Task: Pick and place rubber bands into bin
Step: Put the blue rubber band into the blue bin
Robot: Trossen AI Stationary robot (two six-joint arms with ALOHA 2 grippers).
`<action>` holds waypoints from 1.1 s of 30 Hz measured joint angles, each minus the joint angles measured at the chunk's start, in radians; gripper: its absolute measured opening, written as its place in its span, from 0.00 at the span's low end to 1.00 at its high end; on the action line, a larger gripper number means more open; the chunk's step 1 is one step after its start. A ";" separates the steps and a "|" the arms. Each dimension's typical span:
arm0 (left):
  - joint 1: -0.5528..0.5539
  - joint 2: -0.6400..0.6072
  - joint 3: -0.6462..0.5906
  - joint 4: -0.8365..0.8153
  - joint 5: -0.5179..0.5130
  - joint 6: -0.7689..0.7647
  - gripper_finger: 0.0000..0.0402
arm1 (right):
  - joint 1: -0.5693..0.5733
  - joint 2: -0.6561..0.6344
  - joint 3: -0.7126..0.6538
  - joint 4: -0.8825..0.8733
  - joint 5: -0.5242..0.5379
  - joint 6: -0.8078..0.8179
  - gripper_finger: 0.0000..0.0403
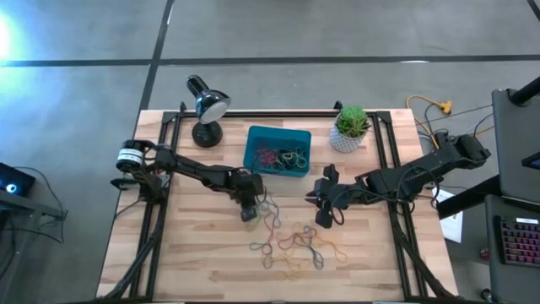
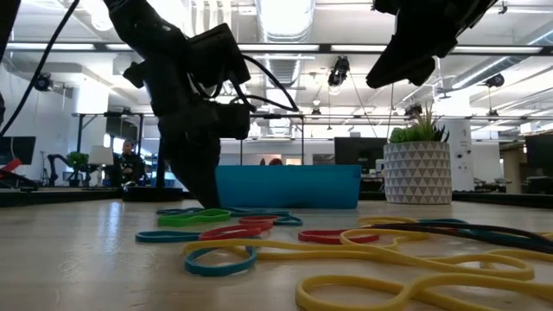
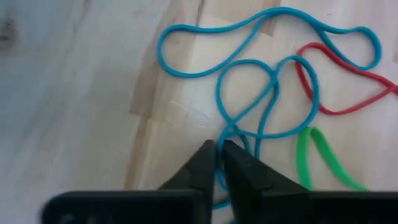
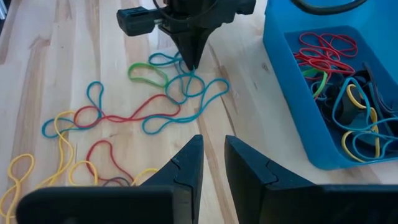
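Note:
Many coloured rubber bands lie loose on the wooden table, in front of the teal bin, which holds more bands. My left gripper points steeply down at the left end of the pile and is shut on a blue rubber band; it also shows in the right wrist view and the low view. My right gripper hangs above the table right of the pile, its fingers slightly apart with nothing between them. My left gripper pinches a strand of the blue band between its two fingertips, where the band's loops cross. The fingers come steeply from above, tips down at the table top. The rest of the band lies slack and flat on the wood.
A black desk lamp stands at the far left and a white plant pot to the right of the bin. Black frame rails run along the table's sides. Bare wood lies left of the pile.

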 joint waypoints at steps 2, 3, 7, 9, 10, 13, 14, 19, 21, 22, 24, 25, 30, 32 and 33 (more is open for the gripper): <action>-0.001 -0.012 -0.001 -0.001 -0.015 0.004 0.02 | 0.000 0.000 -0.001 0.000 0.000 0.000 0.14; -0.001 -0.015 -0.001 -0.001 -0.018 0.004 0.01 | 0.000 0.000 -0.001 0.000 0.000 0.000 0.14; 0.002 -0.046 -0.003 -0.030 -0.030 0.003 0.00 | 0.000 0.000 -0.004 0.000 0.001 0.000 0.14; 0.002 -0.070 0.000 -0.031 -0.032 0.003 0.00 | 0.000 0.000 -0.007 -0.001 0.001 0.000 0.14; 0.002 -0.088 0.003 -0.028 -0.032 0.002 0.00 | 0.000 0.000 -0.007 -0.001 0.001 0.000 0.14; 0.003 -0.141 0.015 -0.021 -0.032 0.002 0.00 | 0.000 0.000 -0.010 -0.001 0.001 0.000 0.14; 0.003 -0.160 0.016 -0.027 -0.032 0.002 0.00 | 0.000 0.000 -0.011 -0.001 0.001 0.000 0.14; 0.004 -0.257 0.048 -0.024 -0.036 0.001 0.00 | 0.000 0.000 -0.012 0.000 0.001 0.000 0.14; 0.004 -0.288 0.064 -0.014 -0.068 0.002 0.00 | 0.000 0.000 -0.012 0.000 0.005 0.000 0.14; 0.004 -0.306 0.067 -0.019 -0.089 0.003 0.00 | 0.000 0.000 -0.013 0.000 0.010 0.000 0.14; 0.008 -0.332 0.085 -0.014 -0.154 0.016 0.00 | 0.000 0.000 -0.013 0.002 0.019 0.000 0.14; 0.012 -0.344 0.091 -0.008 -0.191 0.030 0.00 | 0.000 0.000 -0.013 0.003 0.019 0.000 0.14; 0.070 -0.366 0.114 -0.014 -0.389 0.133 0.00 | -0.002 0.000 -0.013 0.015 0.019 0.000 0.14; 0.116 -0.353 0.127 -0.006 -0.423 0.163 0.00 | -0.003 0.000 -0.013 0.020 0.019 0.001 0.14; 0.145 -0.346 0.131 0.002 -0.424 0.168 0.00 | -0.003 0.000 -0.013 0.022 0.019 0.001 0.14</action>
